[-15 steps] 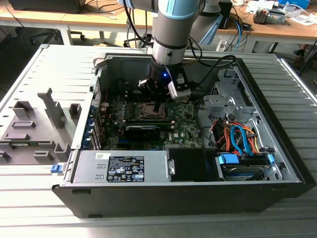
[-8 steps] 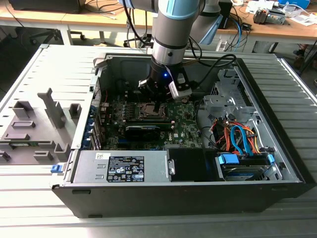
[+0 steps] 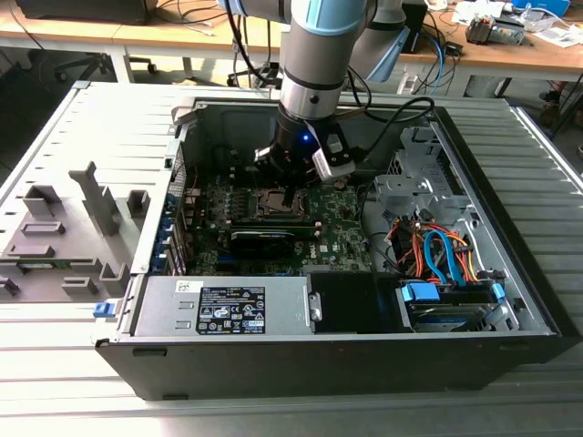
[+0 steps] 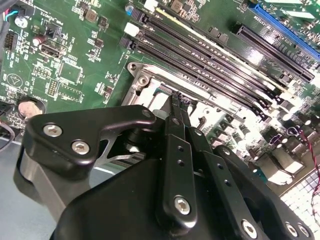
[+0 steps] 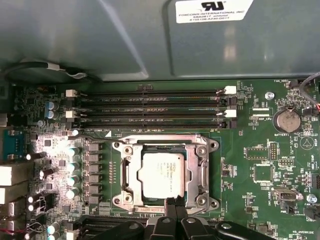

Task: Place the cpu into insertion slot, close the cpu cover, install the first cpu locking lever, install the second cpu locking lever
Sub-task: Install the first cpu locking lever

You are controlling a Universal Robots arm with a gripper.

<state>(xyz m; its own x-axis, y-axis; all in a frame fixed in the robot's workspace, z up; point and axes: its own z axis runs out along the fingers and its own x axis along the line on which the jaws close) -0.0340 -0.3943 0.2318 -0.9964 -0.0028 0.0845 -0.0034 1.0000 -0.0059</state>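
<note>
Open case on slatted bench: cpu seated, cover lowered over it. Gripper, fingers pressed together, sits at cover's edge. Latching seemingly remains.

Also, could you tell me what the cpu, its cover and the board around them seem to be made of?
The cpu: metal top, matte silvery-grey, softly reflecting light. The cpu cover: probably stamped steel, brighter silver with glints along its edges. The circuit board: likely fibreglass laminate, glossy green with fine traces.
</note>
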